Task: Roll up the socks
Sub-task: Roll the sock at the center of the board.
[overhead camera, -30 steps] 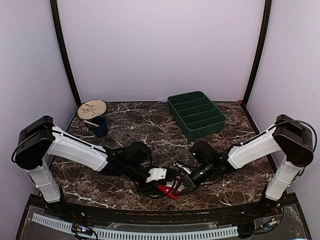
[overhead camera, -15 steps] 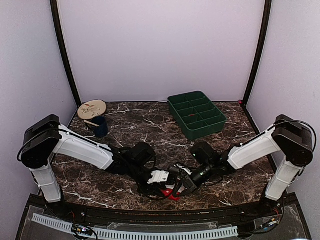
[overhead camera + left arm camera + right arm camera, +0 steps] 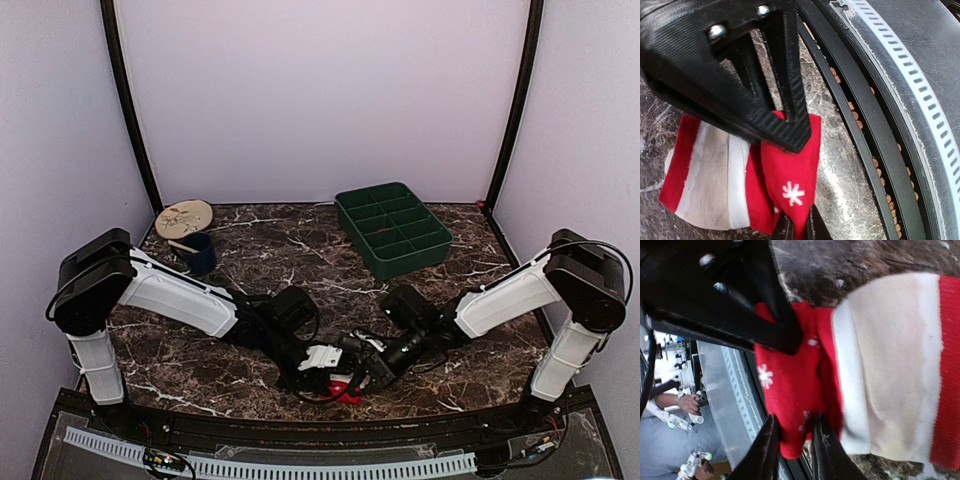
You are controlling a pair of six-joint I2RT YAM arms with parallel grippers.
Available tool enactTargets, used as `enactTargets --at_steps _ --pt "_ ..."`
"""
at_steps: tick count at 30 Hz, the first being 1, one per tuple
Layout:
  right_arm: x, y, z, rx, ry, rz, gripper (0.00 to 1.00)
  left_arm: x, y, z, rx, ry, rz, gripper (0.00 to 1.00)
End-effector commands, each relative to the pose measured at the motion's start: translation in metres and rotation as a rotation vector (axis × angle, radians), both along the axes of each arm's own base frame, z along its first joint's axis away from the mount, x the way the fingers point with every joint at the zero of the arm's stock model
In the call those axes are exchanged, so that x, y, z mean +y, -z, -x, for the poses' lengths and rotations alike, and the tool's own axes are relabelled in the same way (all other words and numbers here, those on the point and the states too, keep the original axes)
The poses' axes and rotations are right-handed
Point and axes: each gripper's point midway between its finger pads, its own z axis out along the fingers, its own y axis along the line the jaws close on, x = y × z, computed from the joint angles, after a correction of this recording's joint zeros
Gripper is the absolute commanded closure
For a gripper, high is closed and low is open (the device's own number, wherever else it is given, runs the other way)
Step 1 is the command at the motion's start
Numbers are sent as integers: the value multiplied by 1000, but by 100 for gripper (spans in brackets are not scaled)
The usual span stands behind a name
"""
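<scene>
Over the last second the left arm [image 3: 175, 295] has swung its shoulder and white upper link to the right. That has carried the left gripper [image 3: 797, 229] a little closer to the table's near edge. Its jaws have closed meanwhile, and the right arm [image 3: 505, 295] has barely shifted.

The left gripper's two tips now pinch a fold of red fabric. The right gripper [image 3: 794, 447] has its fingers slightly apart with the fabric's edge between them. I cannot tell whether they are pressing it.

There are two arms and two grippers. Both arms reach low and inward, forearms nearly flat over the marble table [image 3: 300, 250]. Their grippers meet nose to nose just inside the near edge. One finger of the right gripper [image 3: 785, 115] lies across the fabric in the left wrist view.

The socks [image 3: 790, 175] form one small bunched bundle on the table between the two grippers, close to the white perforated strip [image 3: 920, 100] along the front. One part is red with white snowflakes. Beside it is a cuff banded red, white and pale pink-beige. How many layers the bundle holds cannot be made out.

Farther back stand one green compartment tray [image 3: 370, 190], one dark blue cup [image 3: 197, 252] and one round pale disc [image 3: 184, 217] just behind the cup.
</scene>
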Motion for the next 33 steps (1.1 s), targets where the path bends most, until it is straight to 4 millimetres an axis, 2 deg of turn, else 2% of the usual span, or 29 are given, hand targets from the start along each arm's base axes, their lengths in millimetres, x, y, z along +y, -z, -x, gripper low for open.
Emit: enactTargets --at_steps 1,5,9,17,19,22,29,33 --pt "0 -10 -17 -87 29 21 71 13 13 0 -8 -23 -88 93" --pt "-2 -14 -29 -132 60 40 64 26 21 -24 -73 -140 -129 94" --pt "-9 -13 -47 -188 104 91 62 41 21 -46 -126 -253 -156 94" --pt "-17 -15 -79 -330 149 176 62 79 28 -72 -204 -424 -270 94" --pt "-18 -15 -83 -362 144 193 62 80 29 -66 -166 -415 -285 94" --pt "-21 -24 -89 -429 144 192 62 68 27 -56 -86 -367 -284 94" --pt "-37 -34 -97 -596 154 223 61 47 20 -34 177 -274 -269 93" --pt "-41 -40 -93 -702 153 210 61 42 16 -27 340 -255 -276 93"
